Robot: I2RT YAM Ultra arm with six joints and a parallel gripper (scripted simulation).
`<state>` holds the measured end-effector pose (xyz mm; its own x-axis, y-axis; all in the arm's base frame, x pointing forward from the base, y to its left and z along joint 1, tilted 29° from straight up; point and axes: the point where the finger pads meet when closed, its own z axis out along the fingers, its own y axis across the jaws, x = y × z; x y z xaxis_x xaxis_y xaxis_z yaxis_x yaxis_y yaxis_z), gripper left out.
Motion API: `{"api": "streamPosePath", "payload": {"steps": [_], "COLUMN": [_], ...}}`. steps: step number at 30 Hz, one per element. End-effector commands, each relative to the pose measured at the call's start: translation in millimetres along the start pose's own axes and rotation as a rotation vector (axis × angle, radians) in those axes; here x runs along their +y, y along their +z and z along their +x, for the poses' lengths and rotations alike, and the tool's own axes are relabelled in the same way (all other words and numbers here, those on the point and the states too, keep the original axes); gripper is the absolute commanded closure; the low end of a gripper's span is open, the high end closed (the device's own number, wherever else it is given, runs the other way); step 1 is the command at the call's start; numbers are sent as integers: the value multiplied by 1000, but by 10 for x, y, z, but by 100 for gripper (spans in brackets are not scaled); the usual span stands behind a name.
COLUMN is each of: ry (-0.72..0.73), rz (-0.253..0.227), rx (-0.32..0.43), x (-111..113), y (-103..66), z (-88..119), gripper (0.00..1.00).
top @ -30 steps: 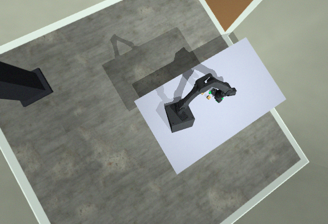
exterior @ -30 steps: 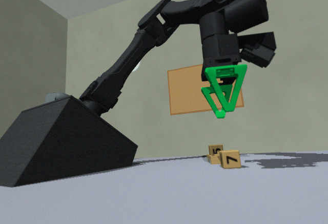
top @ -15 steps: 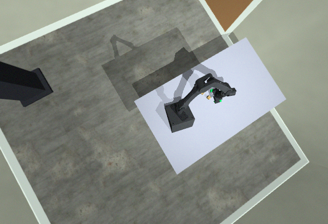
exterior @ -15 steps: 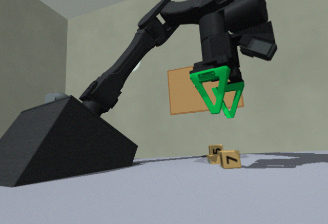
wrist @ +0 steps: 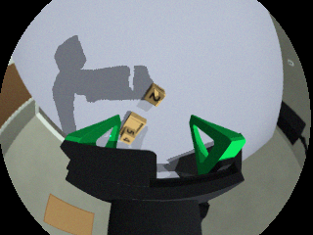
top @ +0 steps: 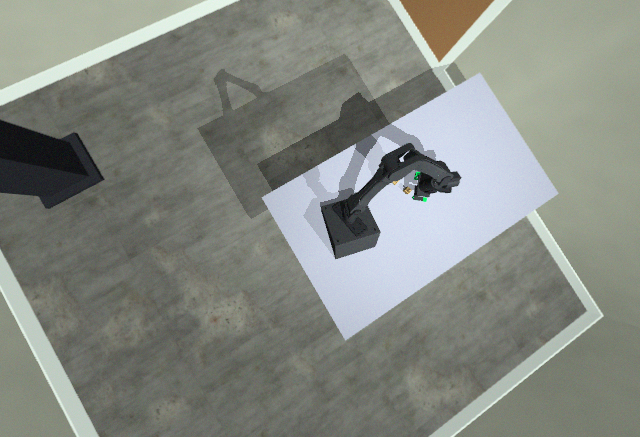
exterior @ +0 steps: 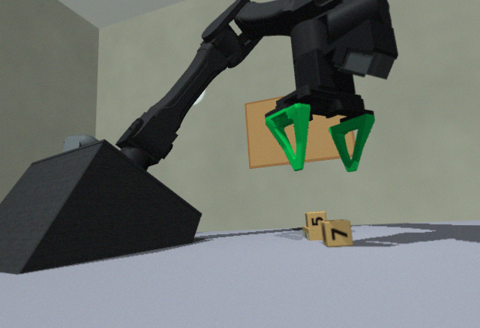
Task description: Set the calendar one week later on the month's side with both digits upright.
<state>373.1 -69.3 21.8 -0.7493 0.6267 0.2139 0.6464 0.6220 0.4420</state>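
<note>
A loose wooden cube (top: 407, 190) (exterior: 337, 233) (wrist: 155, 94) lies on the table, apart from the tray. Its top shows a 2 and the side toward the exterior camera a 7 turned sideways. The small wooden tray (exterior: 313, 233) (wrist: 134, 119) stands on the table behind it in the exterior view. A second cube (exterior: 316, 219) (wrist: 128, 134) sits at one end of the tray and shows a 5 and a 4; the 5 is turned sideways in the exterior view. The month's name is too small to read. My gripper (top: 419, 187) (exterior: 325, 170) (wrist: 155, 118) is open and empty, high above both.
The black arm base (top: 356, 236) (exterior: 116, 208) stands on the pale table (top: 439, 236) (exterior: 240, 285). The arm's shadow falls across the table near the cubes. The table's edges show in the top view. A brown board (exterior: 263, 138) is on the wall behind.
</note>
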Motion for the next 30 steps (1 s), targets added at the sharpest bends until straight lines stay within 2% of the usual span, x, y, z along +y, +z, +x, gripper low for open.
{"api": "streamPosePath", "payload": {"steps": [1,4,6,14,21,22,30], "ry": [189,199,327,563,602,602,602], "rz": [-11,-11,-6,-5,-9,-9,-8], "rx": [-21,-20,-7,-4,-9,-9,-8], "x": [-23,-25,-50,-47,-31,-31,-32], "y": [-12,-8,33,55,36,36,36], "z": [-88,-86,-52,-43,-45,-45,-44], "gripper": [0,0,0,0,0,55,55]}}
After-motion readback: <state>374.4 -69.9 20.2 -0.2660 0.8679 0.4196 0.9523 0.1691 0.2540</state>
